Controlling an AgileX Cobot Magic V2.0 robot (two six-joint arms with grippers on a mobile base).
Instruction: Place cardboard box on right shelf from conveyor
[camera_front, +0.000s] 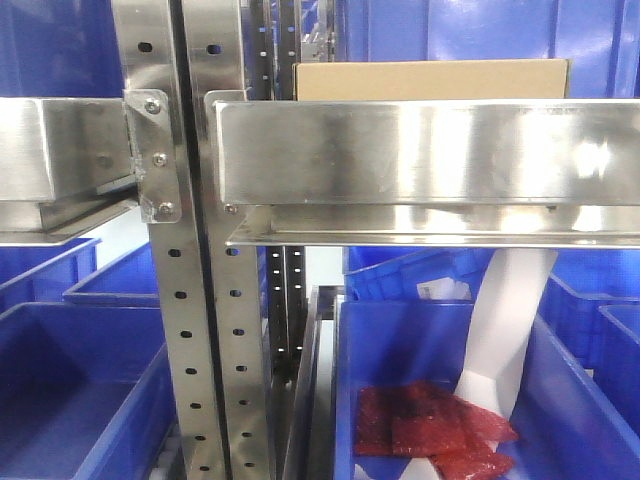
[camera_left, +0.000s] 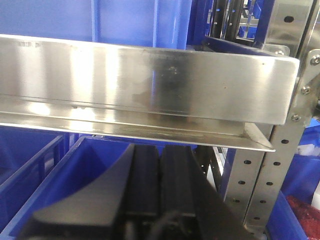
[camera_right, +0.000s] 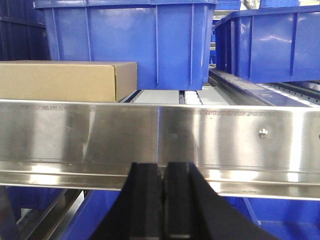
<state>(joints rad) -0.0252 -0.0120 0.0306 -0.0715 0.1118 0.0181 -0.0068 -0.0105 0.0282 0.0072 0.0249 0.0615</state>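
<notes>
Presently, the cardboard box (camera_front: 432, 79) sits on the right shelf (camera_front: 430, 150), behind the shelf's tall brushed front lip, in the upper centre of the front-facing frame; only its top strip shows above the lip. In the right wrist view the same box (camera_right: 67, 80) occupies the left middle of the frame, its right end face visible, resting just behind the steel lip (camera_right: 160, 135). A blue bin (camera_right: 127, 42) stands behind and beside the box at upper centre, with a second blue bin (camera_right: 270, 45) at upper right. No gripper touches the box.

The right gripper (camera_right: 162, 200) appears at the bottom centre of its wrist frame, below and in front of the shelf lip. Its two dark fingers (camera_right: 145, 200) lie pressed together with only a thin seam between them, holding nothing.

The left gripper (camera_left: 159, 185) appears at the bottom centre of its wrist frame, beneath the left shelf section (camera_left: 145, 85). Its fingers (camera_left: 142, 180) are likewise closed against each other, empty.

A perforated steel upright (camera_front: 195, 300) separates the two shelf sections in the left of the front-facing frame. Below the right shelf, a lower blue bin (camera_front: 560, 400) holds red packets (camera_front: 430, 430) and a white paper strip (camera_front: 505, 320). The conveyor cannot be identified in any view.
</notes>
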